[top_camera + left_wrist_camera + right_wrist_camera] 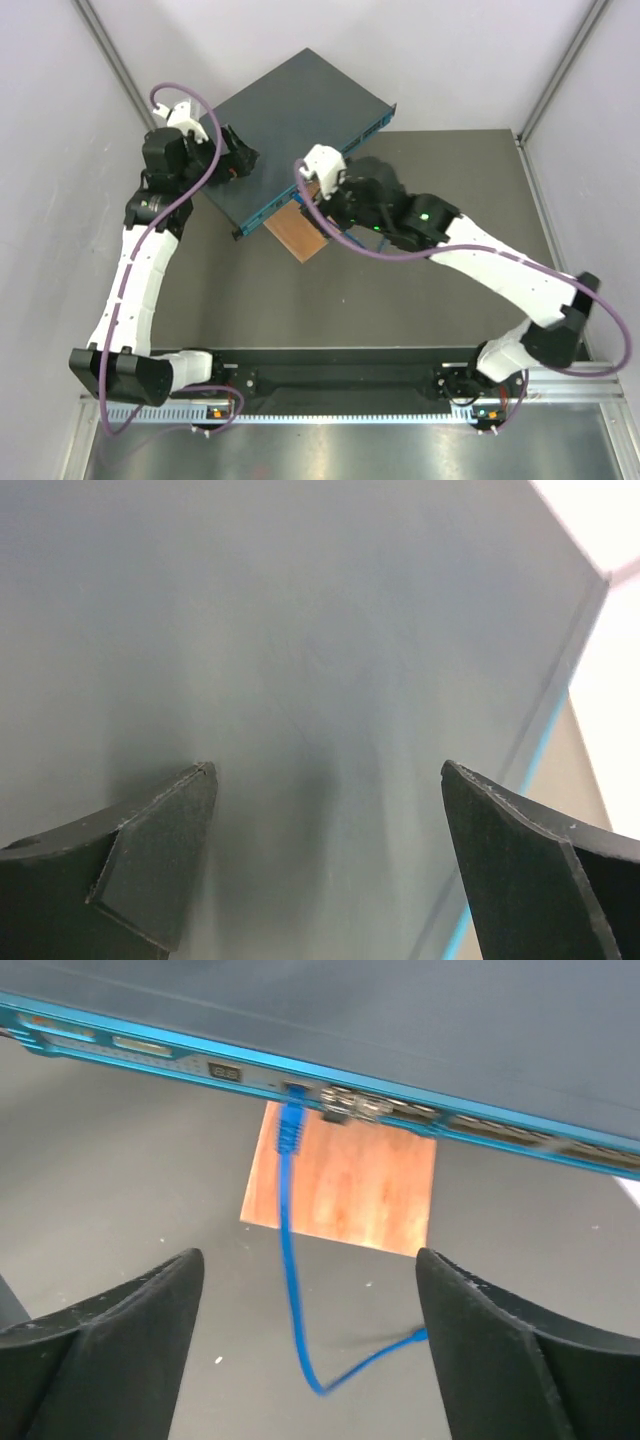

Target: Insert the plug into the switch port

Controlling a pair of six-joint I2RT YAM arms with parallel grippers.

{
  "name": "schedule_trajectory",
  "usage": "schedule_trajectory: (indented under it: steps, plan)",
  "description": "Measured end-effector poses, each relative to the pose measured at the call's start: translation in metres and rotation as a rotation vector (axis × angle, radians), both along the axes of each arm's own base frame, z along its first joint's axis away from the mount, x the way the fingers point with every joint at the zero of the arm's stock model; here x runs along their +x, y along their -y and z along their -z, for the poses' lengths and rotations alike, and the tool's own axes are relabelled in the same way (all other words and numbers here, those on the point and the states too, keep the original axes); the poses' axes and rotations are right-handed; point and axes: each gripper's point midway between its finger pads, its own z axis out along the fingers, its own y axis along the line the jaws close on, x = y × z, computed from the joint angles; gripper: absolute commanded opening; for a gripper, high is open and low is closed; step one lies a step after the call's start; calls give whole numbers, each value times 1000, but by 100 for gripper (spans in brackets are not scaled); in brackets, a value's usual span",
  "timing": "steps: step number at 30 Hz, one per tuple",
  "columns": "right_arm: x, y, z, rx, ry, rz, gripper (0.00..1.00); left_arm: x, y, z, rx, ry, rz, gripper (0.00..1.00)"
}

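The switch [300,120] is a flat dark teal box lying askew at the back of the table. Its bright blue front face [500,1130] shows in the right wrist view. The plug [291,1120] sits in a port on that face. Its thin blue cable [290,1270] hangs down and curls over the mat. My right gripper [310,1285] is open a short way back from the plug, with the cable running loose between its fingers. My left gripper [328,770] is open over the switch's top panel [300,630], at its left end, touching nothing that I can see.
An orange-brown wooden square [345,1185] lies under the switch's front edge, also seen from above [298,235]. A dark grey mat [400,300] covers the table. White walls close in left and right. Purple cables loop along both arms.
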Motion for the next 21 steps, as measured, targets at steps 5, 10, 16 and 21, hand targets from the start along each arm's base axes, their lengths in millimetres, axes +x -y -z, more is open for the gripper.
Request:
schedule_trajectory:
  steps: [5, 10, 16, 21]
  plan:
    - [0, 43, -36, 118, 47, 23, 95, -16, 14, -12, 54, -29, 156, 99]
    - [30, 116, -57, 221, 50, 175, 100, -36, 14, -13, 141, -43, 231, 99]
    - [43, 199, -41, 280, 6, 369, 100, -68, -11, -10, 287, -31, 179, 99]
    - [26, 233, -13, 298, -43, 441, 100, -105, -45, -13, 385, 19, 69, 99]
